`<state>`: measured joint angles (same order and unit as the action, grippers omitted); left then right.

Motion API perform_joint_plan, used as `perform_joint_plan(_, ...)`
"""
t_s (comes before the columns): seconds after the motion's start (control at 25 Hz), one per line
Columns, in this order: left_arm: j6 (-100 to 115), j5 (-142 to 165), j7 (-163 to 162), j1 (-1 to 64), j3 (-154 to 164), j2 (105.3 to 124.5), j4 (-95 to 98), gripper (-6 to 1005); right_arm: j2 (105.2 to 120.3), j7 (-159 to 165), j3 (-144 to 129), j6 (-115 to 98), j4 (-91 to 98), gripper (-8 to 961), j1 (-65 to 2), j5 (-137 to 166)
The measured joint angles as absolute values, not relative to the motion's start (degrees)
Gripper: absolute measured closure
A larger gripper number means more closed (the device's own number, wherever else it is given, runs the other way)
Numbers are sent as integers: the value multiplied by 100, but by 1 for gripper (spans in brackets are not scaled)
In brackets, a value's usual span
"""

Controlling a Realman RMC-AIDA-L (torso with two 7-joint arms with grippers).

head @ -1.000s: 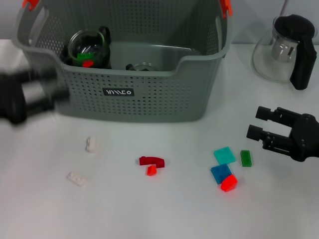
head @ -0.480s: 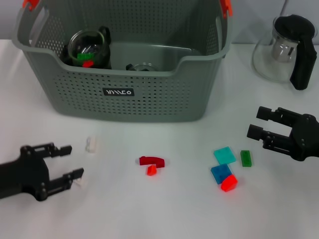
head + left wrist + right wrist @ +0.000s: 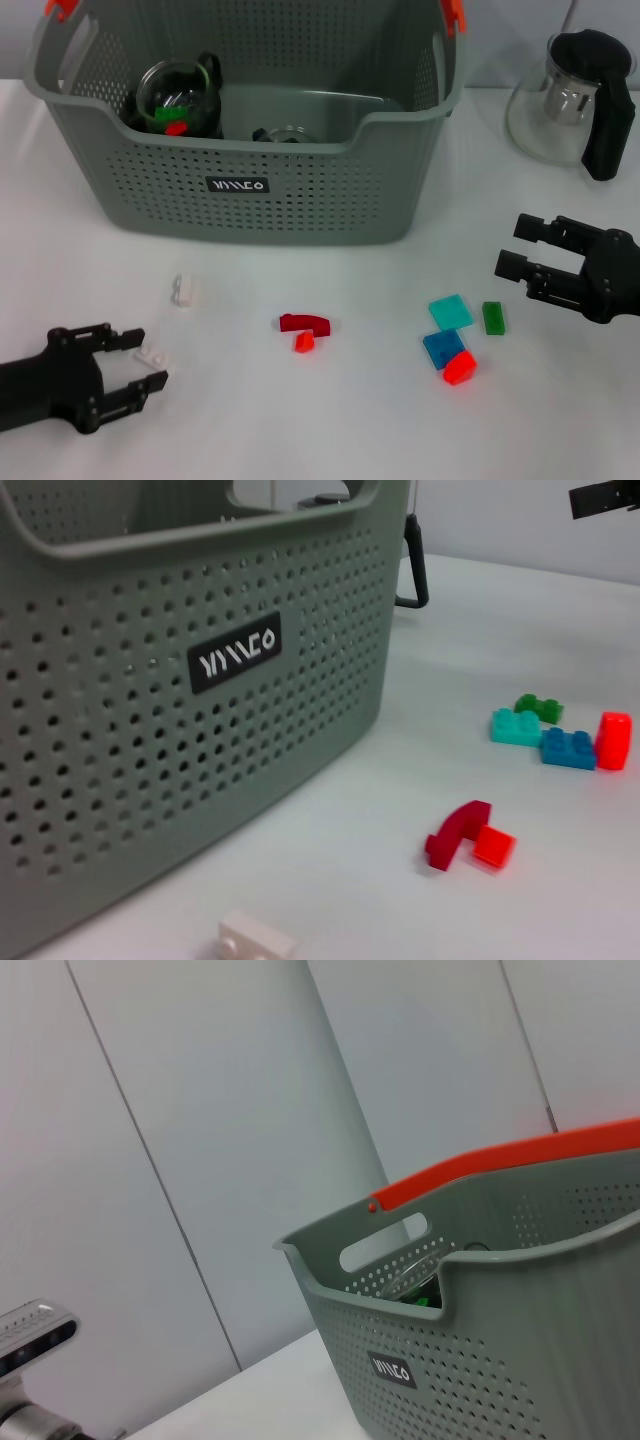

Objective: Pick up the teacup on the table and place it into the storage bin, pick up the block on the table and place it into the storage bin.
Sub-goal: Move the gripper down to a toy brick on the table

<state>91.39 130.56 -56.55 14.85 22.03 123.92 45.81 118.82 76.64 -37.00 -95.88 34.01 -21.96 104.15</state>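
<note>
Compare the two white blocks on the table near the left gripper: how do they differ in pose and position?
The flat white block lies between the open fingers of the left gripper, while the other white block sits apart, nearer the storage bin. The first lies flat and tilted diagonally; the second looks chunkier and stands more upright. Both are white, small and still on the table.
</note>
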Motion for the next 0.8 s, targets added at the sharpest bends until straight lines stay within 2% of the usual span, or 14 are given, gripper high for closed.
perform_joint_plan(0.4, 9198, 13385, -5991, 1486, 2186, 12406, 4606, 436, 11874, 7664, -3706, -9586, 3401, 193, -2196, 10415)
perform_joint_plan(0.56, 9137, 13411, -6014, 1537, 2184, 12409, 4588, 495, 11869, 7664, -3720, -9586, 3401, 193, -2202, 10415)
perform_joint_plan(0.8, 9040, 13420, -6096, 1559, 2190, 12410, 4581, 494, 11865, 7664, -3701, -9587, 3401, 193, -2185, 10415)
